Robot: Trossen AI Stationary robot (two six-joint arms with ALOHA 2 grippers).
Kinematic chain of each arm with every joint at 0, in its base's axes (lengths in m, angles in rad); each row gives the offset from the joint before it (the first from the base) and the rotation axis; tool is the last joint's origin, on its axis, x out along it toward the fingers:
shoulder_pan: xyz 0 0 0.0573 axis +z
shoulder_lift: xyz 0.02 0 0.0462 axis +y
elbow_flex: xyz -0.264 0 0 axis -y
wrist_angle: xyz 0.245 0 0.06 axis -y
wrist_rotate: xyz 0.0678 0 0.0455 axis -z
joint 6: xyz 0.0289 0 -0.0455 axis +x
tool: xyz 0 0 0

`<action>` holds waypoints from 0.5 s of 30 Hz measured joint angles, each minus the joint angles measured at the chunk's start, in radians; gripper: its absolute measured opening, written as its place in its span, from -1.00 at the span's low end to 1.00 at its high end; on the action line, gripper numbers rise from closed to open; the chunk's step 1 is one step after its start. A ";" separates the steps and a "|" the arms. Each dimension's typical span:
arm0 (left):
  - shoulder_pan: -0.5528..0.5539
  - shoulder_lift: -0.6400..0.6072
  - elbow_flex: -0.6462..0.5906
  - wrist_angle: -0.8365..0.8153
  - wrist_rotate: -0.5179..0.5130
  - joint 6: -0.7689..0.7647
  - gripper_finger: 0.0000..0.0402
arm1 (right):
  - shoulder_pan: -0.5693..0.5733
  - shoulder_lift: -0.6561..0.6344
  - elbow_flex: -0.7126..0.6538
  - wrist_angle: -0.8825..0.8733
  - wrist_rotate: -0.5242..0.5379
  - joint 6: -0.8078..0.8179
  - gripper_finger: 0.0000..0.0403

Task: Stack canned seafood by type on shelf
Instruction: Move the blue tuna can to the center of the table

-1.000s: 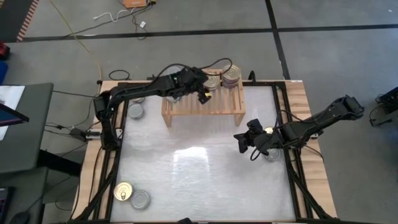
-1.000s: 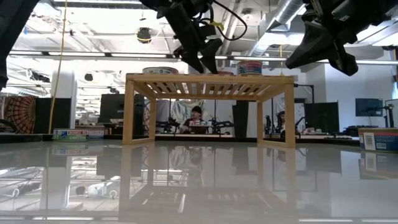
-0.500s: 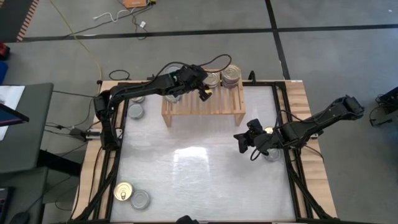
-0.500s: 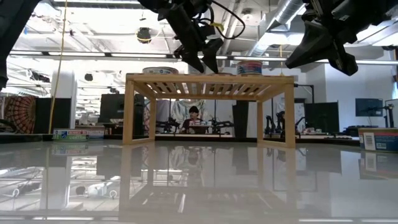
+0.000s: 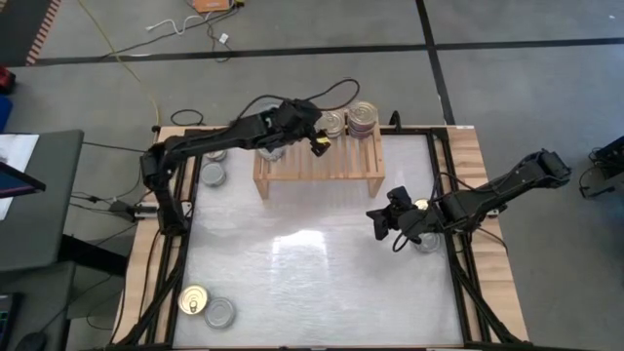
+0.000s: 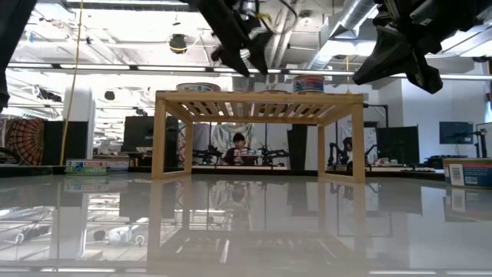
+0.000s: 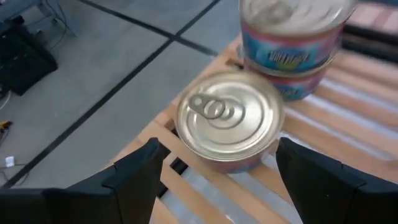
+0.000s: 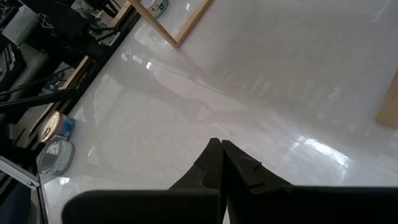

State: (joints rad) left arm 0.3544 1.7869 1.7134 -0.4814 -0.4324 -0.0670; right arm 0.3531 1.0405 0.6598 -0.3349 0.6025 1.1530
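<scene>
Hovering over the shelf [image 5: 317,161]
Left gripper [image 7: 217,168] fingers spread above a gold-lidded tin [image 7: 229,120]; right gripper [image 8: 219,163] fingers clenched empty above the desk [image 5: 312,263].

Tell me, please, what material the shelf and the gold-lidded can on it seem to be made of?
The shelf looks like pale, unpainted wood: its slats and legs show a light, matte, grainy surface. The gold-lidded can appears to be metal: its lid is shiny, golden, with pressed rings and a pull tab. A coloured band on its side may be a printed label, but little of it shows.
</scene>
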 joint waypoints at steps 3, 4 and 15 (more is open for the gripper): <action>-0.014 -0.055 0.000 -0.038 -0.001 -0.039 0.49 | 0.000 0.000 0.000 -0.001 0.000 -0.002 -0.86; -0.021 -0.073 0.000 -0.059 0.000 -0.058 0.49 | 0.000 0.000 0.000 -0.001 0.000 -0.002 -0.86; -0.184 -0.232 0.000 -0.310 -0.005 -0.362 0.49 | 0.010 0.000 0.000 -0.006 -0.060 -0.008 -0.86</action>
State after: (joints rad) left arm 0.1703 1.5548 1.7136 -0.7912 -0.4373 -0.4285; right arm 0.3632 1.0405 0.6598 -0.3404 0.5422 1.1450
